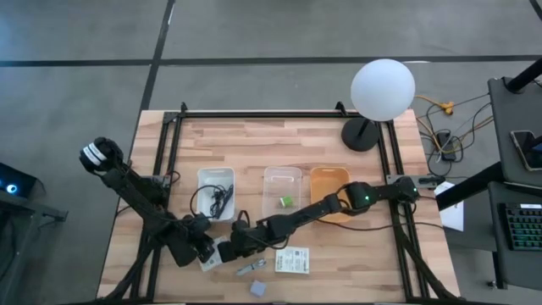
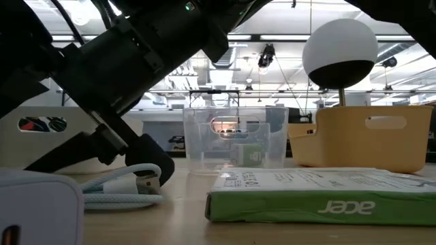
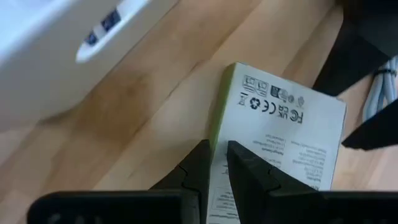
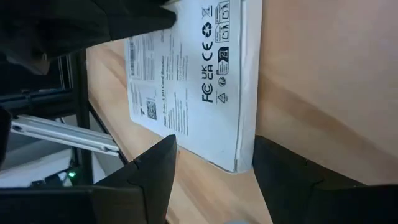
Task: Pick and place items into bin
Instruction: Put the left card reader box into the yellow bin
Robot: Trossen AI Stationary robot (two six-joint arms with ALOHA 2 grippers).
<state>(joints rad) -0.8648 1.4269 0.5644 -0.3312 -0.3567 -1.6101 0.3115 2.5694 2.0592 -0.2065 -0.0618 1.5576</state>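
A flat white printed box with a green side lies between both grippers near the table's front left. My left gripper is shut on its one end. My right gripper stands open with a corner of the box's other end between its fingers. A second printed box lies flat to the right. A grey-blue cube lies near the front edge. The white bin holds a coiled black cable. The clear bin holds a green piece. My left gripper pinches the white box at its end, by the green-sided long edge, between its two nearly closed fingers. The fingers slant down from the table's left. Whether the box rests on the wood or hangs just above it does not show. My right gripper: whether its fingers touch the box I cannot tell.
An orange bin stands right of the clear one. A pale blue cable lies on the wood by the grippers. A round white lamp stands at the back right. A black frame rail runs along the table's sides.
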